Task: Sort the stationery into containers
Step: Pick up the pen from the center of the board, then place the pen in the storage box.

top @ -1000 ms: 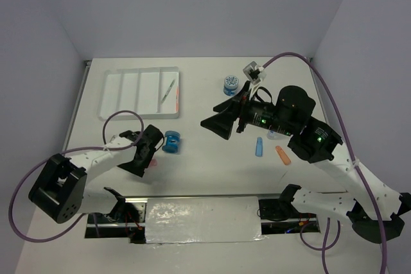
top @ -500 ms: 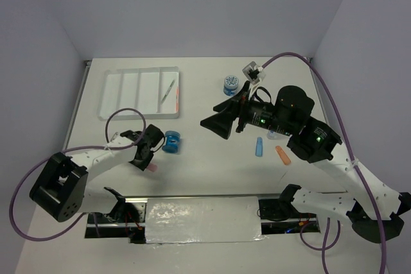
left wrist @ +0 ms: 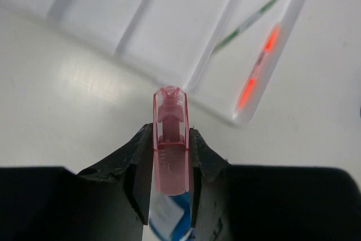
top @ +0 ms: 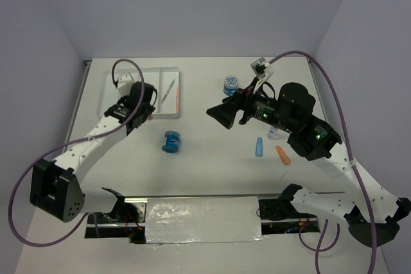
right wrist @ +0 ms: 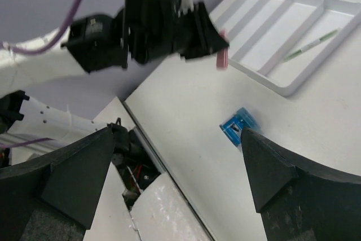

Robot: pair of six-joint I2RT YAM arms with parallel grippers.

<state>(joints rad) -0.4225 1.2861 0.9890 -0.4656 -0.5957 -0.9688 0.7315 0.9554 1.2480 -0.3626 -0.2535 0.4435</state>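
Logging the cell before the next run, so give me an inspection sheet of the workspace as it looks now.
Surface: white table, no spills seen.
Job's things: white tray holds green pen and orange pen in an end compartment. On the table lie blue spool, second blue spool, blue piece and orange piece.
Clutter: small clear item beside the right arm, too small to identify.
Grippers: left gripper shut on pink piece at the tray's edge; right gripper open, empty, raised.
Cables: purple cables loop from both arms.
Surroundings: plain pale walls; wiring shows at the near edge.
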